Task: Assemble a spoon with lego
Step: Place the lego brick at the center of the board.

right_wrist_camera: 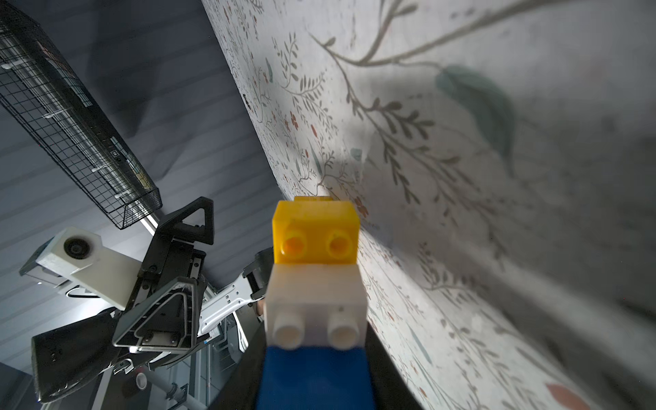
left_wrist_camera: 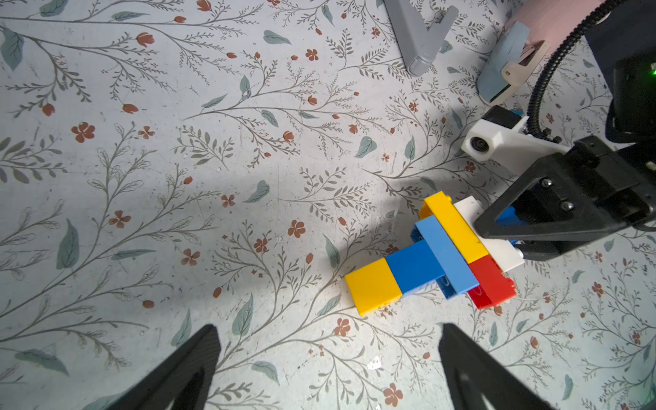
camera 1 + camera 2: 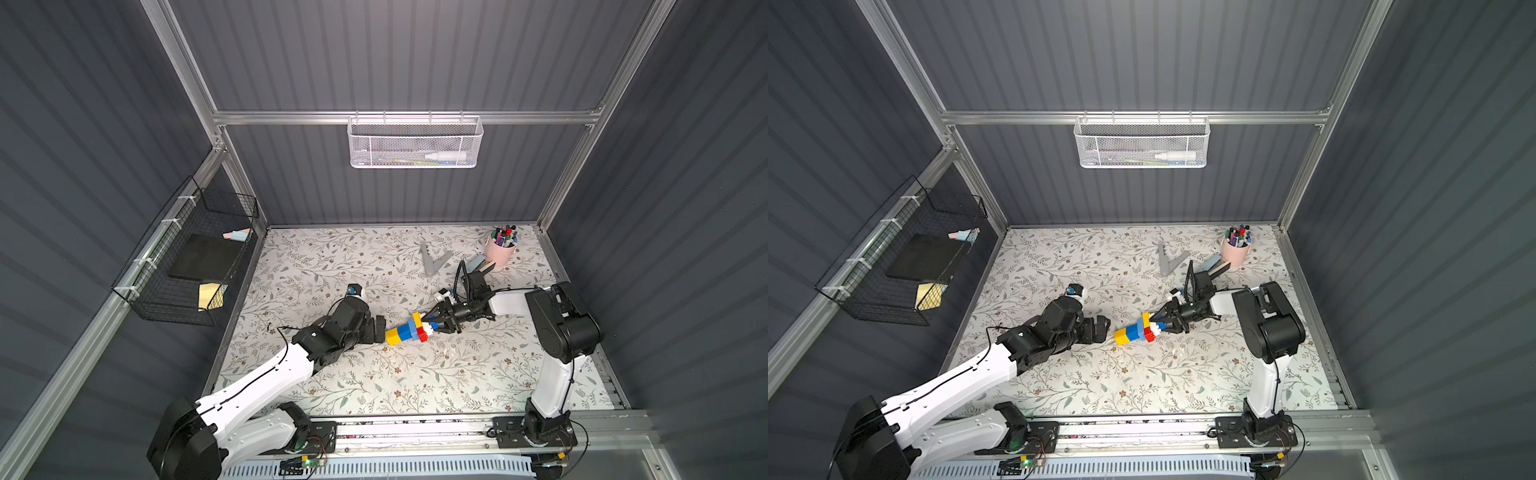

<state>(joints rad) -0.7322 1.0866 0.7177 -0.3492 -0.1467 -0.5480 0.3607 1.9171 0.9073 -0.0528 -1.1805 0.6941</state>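
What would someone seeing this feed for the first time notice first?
The bright lego spoon in the middle of the workspace draws the eye, its wide head gripped by the right end effector. The left end effector sits open just off the yellow handle tip. Further back, a grey V-shaped piece and a pink cup of markers stand out towards the right.

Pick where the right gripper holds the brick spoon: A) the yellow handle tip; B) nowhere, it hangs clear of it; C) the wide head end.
C: the right gripper is shut on the wide head of the spoon, while the yellow handle tip points at the open left gripper.
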